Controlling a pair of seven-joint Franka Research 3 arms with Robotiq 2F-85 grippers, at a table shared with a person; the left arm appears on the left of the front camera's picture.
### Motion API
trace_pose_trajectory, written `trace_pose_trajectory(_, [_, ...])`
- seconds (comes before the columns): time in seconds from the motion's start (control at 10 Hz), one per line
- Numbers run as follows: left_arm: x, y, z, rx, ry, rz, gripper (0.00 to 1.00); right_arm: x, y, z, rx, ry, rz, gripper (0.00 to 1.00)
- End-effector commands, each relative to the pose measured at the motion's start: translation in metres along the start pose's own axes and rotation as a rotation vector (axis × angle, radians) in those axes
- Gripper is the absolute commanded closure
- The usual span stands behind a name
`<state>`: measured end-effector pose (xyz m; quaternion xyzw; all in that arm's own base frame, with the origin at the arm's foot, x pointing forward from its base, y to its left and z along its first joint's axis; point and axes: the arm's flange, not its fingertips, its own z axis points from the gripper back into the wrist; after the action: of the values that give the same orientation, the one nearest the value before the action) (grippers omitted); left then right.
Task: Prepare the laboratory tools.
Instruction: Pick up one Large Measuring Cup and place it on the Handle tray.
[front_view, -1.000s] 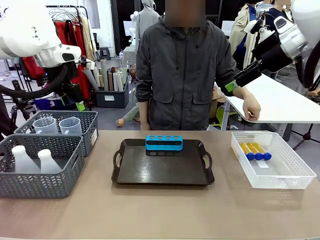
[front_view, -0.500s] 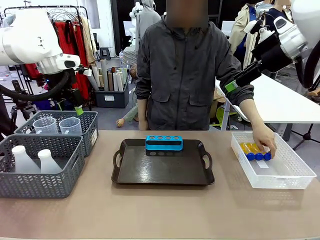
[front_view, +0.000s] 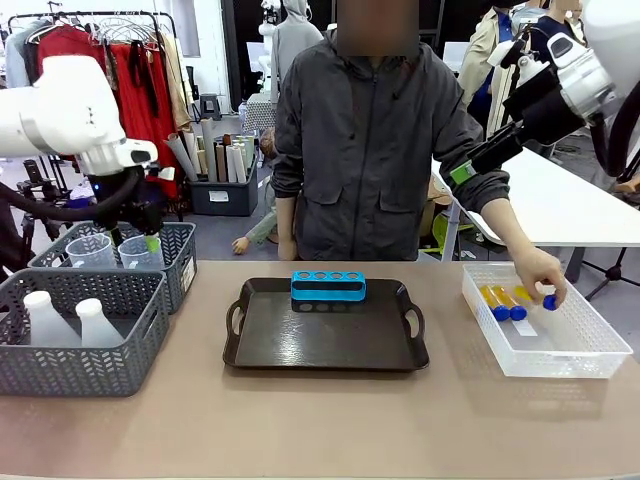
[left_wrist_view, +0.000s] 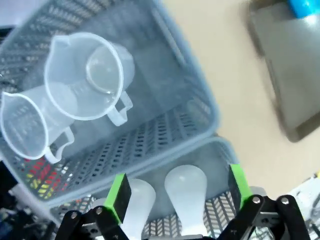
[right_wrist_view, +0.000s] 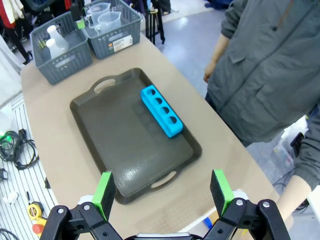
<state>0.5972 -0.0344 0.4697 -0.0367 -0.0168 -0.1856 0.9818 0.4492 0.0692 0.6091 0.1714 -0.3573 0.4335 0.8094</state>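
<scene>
My left gripper (front_view: 148, 240) hangs open just above the far grey basket, where two clear handled beakers (left_wrist_view: 87, 70) stand side by side. Two white conical flasks (front_view: 60, 320) stand in the nearer basket. The blue holed rack (front_view: 328, 286) rests at the back of the dark tray (front_view: 325, 350). A person's hand (front_view: 538, 272) holds one blue-capped test tube above the clear crate (front_view: 560, 350), while two yellow-filled tubes (front_view: 500, 300) lie inside. My right gripper (right_wrist_view: 162, 192) is open, high over the tray's right side, with nothing between its fingers.
The two grey mesh baskets (front_view: 60, 365) take up the table's left end. The person stands at the far edge behind the tray. Bare tabletop (front_view: 320, 420) runs along the near side. A white table (front_view: 570, 200) stands behind the crate.
My left arm has come down toward the beaker basket. The person's hand reached into the crate and lifted out one test tube. My right arm has stayed still.
</scene>
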Motion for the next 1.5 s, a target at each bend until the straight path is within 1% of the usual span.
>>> trace_pose_trajectory(0.0, [0.019, 0.012, -0.003, -0.054, 0.039, 0.107, 0.0, 0.002, -0.001, 0.001, 0.016, -0.026, -0.013, 0.0])
trace_pose_trajectory(0.1, [0.023, 0.023, -0.012, -0.034, 0.005, 0.149, 0.0, 0.002, -0.001, 0.001, 0.016, -0.026, -0.013, 0.0])
trace_pose_trajectory(0.2, [0.028, 0.035, -0.021, -0.029, -0.012, 0.166, 0.0, 0.002, -0.001, 0.001, 0.016, -0.026, -0.013, 0.0])
trace_pose_trajectory(0.3, [0.029, 0.041, -0.031, -0.021, 0.005, 0.202, 0.0, 0.002, -0.001, 0.001, 0.016, -0.026, -0.013, 0.0])
trace_pose_trajectory(0.4, [0.031, 0.048, -0.04, -0.006, 0.002, 0.227, 0.0, 0.002, -0.001, 0.001, 0.016, -0.026, -0.013, 0.0])
trace_pose_trajectory(0.6, [0.04, 0.063, -0.054, -0.015, -0.025, 0.212, 0.0, 0.002, -0.001, 0.001, 0.016, -0.026, -0.013, 0.0])
trace_pose_trajectory(0.8, [0.05, 0.075, -0.073, 0.021, -0.025, 0.207, 0.0, 0.002, -0.001, 0.001, 0.016, -0.026, -0.013, 0.0])
trace_pose_trajectory(0.9, [0.053, 0.078, -0.082, 0.018, -0.043, 0.19, 0.0, 0.002, -0.001, 0.001, 0.016, -0.026, -0.013, 0.0])
trace_pose_trajectory(1.0, [0.053, 0.078, -0.087, 0.053, -0.064, 0.166, 0.0, 0.002, -0.001, 0.001, 0.016, -0.026, -0.013, 0.0])
trace_pose_trajectory(1.1, [0.052, 0.078, -0.087, 0.103, -0.08, 0.175, 0.2, 0.002, -0.001, 0.001, 0.016, -0.026, -0.013, 0.0])
trace_pose_trajectory(1.4, [0.047, 0.078, -0.082, 0.131, -0.097, 0.181, 0.8, 0.002, -0.001, 0.001, 0.016, -0.026, -0.013, 0.0])
